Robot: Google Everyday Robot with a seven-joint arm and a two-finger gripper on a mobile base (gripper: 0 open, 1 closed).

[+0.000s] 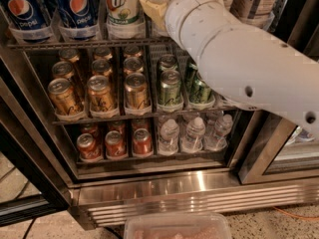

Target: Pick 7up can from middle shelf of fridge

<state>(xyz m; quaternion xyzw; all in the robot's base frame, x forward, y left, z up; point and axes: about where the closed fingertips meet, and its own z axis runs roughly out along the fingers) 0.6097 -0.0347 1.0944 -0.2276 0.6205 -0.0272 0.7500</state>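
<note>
Two blue Pepsi cans (22, 9) stand at the left of the top visible shelf (75, 44) of the fridge (199, 193). Right of them, on the same shelf, the 7up can (123, 6) stands upright. Its long axis is vertical, its lettering faces outward, and its top is cut off by the upper edge of the view. The gripper (152, 9), yellowish at the tip, sits just beside the can's right flank; it is part open. The white arm (239, 59) slopes down to the right across the short green cans (169, 87).
</note>
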